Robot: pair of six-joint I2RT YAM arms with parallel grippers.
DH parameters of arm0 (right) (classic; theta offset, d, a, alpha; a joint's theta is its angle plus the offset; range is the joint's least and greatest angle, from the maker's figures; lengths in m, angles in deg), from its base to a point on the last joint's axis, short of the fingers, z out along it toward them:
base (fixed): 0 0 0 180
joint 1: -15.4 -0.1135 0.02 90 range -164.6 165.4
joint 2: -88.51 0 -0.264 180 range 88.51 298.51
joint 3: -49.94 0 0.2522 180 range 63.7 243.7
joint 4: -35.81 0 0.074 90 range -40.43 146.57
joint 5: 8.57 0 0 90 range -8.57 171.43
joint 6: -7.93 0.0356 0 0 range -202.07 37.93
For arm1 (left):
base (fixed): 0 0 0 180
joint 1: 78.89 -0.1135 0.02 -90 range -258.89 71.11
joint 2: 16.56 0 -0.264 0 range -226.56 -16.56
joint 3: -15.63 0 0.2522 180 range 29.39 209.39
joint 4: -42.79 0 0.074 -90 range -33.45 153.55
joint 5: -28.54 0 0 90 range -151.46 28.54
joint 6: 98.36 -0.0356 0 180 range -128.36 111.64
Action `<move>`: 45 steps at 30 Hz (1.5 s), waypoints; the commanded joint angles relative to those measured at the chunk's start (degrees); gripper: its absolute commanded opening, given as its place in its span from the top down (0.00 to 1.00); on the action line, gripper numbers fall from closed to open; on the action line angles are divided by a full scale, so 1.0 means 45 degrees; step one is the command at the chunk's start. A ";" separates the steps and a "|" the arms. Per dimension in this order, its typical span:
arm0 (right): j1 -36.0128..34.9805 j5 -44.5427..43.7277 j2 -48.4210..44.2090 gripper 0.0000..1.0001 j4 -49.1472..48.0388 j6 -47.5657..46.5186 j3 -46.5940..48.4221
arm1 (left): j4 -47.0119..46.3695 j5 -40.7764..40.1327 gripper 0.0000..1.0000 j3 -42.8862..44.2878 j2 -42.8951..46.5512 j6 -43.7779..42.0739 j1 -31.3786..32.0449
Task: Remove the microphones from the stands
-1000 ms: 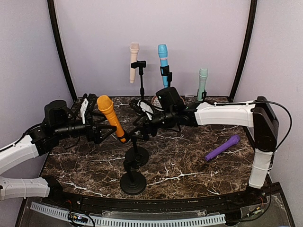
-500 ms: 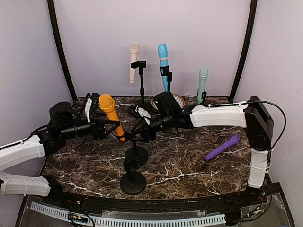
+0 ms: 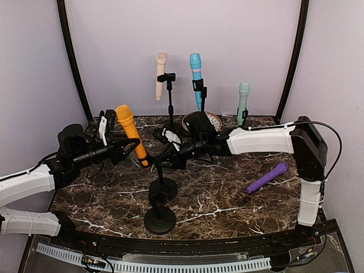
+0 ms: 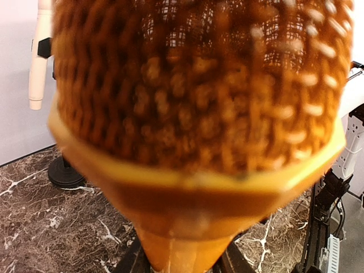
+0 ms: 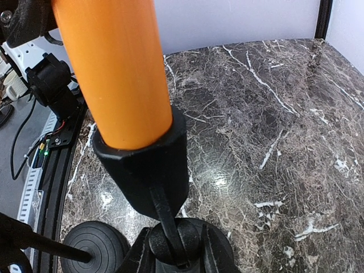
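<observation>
The orange microphone [image 3: 131, 135] leans in the black clip [image 5: 149, 165] of its stand [image 3: 161, 181], head up and to the left. My left gripper [image 3: 127, 149] comes in from the left and is shut on the handle below the head. In the left wrist view the mesh head [image 4: 193, 85] fills the frame. The black fingers [image 4: 132, 263] flank the tapering handle there. My right gripper [image 3: 165, 158] reaches in from the right and is shut on the stand's round joint [image 5: 176, 239] just under the clip. Its fingers [image 5: 220, 255] press on both sides of that joint.
Cream [image 3: 161, 74], blue [image 3: 195, 74] and mint [image 3: 243, 98] microphones stand in stands along the back wall. A purple microphone [image 3: 267, 177] lies on the marble table [image 3: 227, 193] at the right. Two black round bases [image 3: 159, 219] sit near the front centre. A bowl [image 3: 212, 118] is behind the right arm.
Both grippers have closed, the left round the microphone handle and the right on the stand's joint. The microphone's head has shifted slightly left and up.
</observation>
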 commanded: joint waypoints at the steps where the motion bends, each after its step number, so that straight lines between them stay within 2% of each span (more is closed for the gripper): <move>1: -0.0176 -0.0411 -0.0348 0.90 -0.0747 0.0091 -0.0398 | -0.0535 0.0430 0.84 -0.0391 0.0042 0.0295 0.0130; 5: -0.0395 -0.0977 -0.0438 1.00 -0.0952 -0.0162 -0.0736 | -0.0641 0.0531 0.92 -0.0372 0.0069 0.0347 0.0130; 9: -0.0773 -0.2157 -0.0504 1.00 -0.1000 -0.0626 -0.1145 | -0.0657 0.0470 1.00 -0.0238 0.0217 0.0534 0.0130; 17: -0.0991 -0.3046 -0.0611 1.00 -0.1210 -0.0717 -0.2089 | 0.0175 0.0764 1.00 0.0809 0.0117 0.0796 -0.0018; 29: -0.0987 -0.3188 -0.0607 1.00 -0.1452 -0.0189 -0.2604 | -0.1353 0.2128 1.00 0.0417 0.0810 0.0994 -0.0656; 45: -0.0929 -0.3209 -0.0529 1.00 -0.1469 0.0041 -0.2800 | -0.1806 0.2485 1.00 0.0603 0.1249 0.0615 -0.0865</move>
